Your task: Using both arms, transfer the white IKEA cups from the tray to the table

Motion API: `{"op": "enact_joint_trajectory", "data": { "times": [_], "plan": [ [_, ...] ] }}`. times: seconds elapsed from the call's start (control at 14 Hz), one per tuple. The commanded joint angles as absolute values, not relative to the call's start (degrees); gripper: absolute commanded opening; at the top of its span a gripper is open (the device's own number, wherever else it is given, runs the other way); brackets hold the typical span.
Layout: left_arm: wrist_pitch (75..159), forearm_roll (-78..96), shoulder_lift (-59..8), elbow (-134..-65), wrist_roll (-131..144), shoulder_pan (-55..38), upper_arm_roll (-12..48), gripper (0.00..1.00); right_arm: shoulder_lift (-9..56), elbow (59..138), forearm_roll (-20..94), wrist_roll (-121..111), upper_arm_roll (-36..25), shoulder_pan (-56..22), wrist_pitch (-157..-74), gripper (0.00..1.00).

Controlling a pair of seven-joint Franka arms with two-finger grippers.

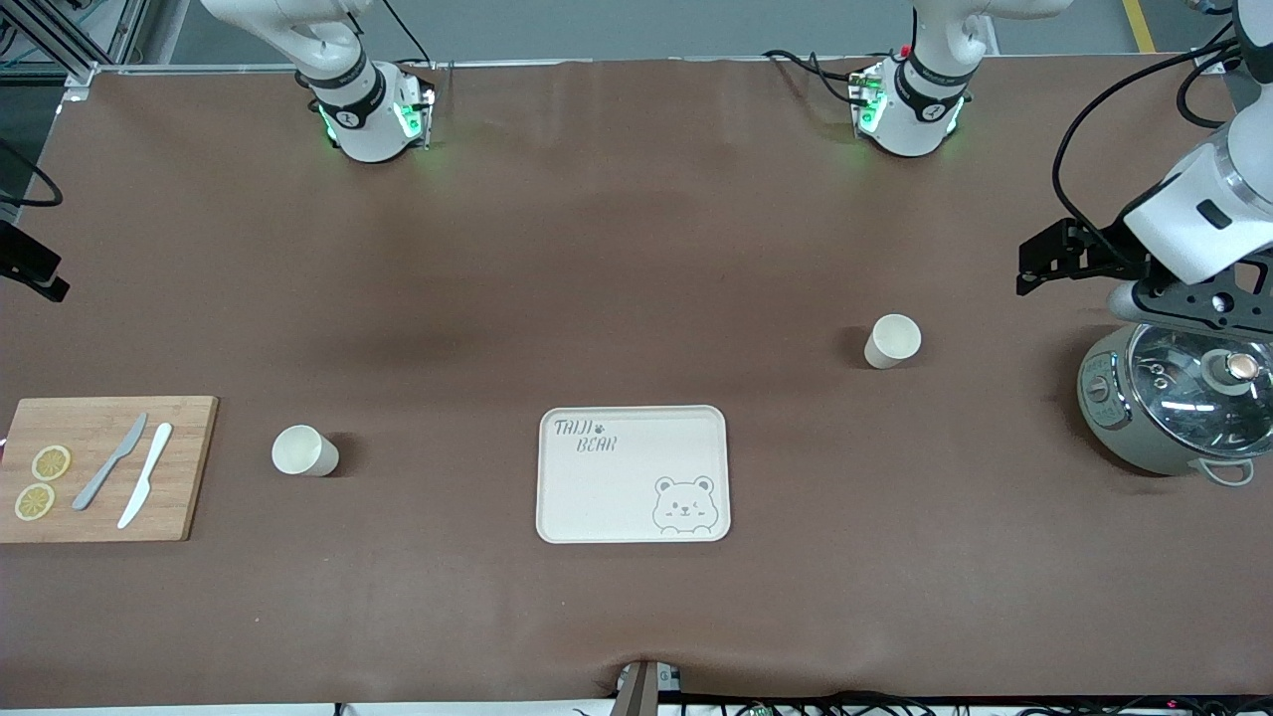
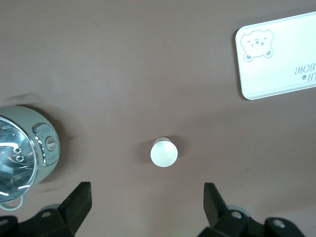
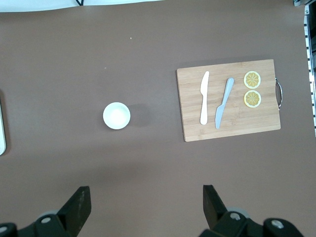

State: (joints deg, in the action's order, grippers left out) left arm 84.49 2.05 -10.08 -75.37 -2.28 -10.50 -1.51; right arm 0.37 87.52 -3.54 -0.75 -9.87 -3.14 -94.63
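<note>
1. Now we see two cups standing upright on the table: one cup [image 1: 892,341] [image 2: 163,151] toward the left arm's end, at about 2 o'clock from the tray [image 1: 634,474] [image 2: 276,64]; the other cup [image 1: 303,450] [image 3: 116,115] toward the right arm's end, at the tray's 9 o'clock, beside the board [image 1: 99,467] [image 3: 229,98].
2. We see the left gripper [image 2: 145,205] spread wide, holding nothing, high over the table between its cup and the cooker [image 1: 1174,408] [image 2: 22,148].
3. We see the right gripper [image 3: 143,207] likewise spread and unloaded, high over the table near its cup.
4. On the board lie two knives [image 1: 129,472] [image 3: 215,101] and lemon slices [image 1: 42,482] [image 3: 252,89].

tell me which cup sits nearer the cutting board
The cup toward the right arm's end, beside the cutting board; the other cup stands near the cooker.
</note>
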Motion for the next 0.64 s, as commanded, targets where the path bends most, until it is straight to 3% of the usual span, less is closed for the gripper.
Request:
{"op": "enact_joint_trajectory", "data": {
  "times": [0.0, 0.57],
  "plan": [
    [84.2, -2.28, -9.93, -75.41, -1.94, -10.9, 0.34, 1.0, 0.88, 86.31, -3.87, -0.18, -9.4, -2.46, -94.31, 1.0],
    [84.02, -2.29, -10.02, -75.76, -1.76, -10.11, 0.35, 1.0, 0.97, 86.22, -4.13, -0.26, -9.4, -2.55, -94.39, 1.0]
  ]
}}
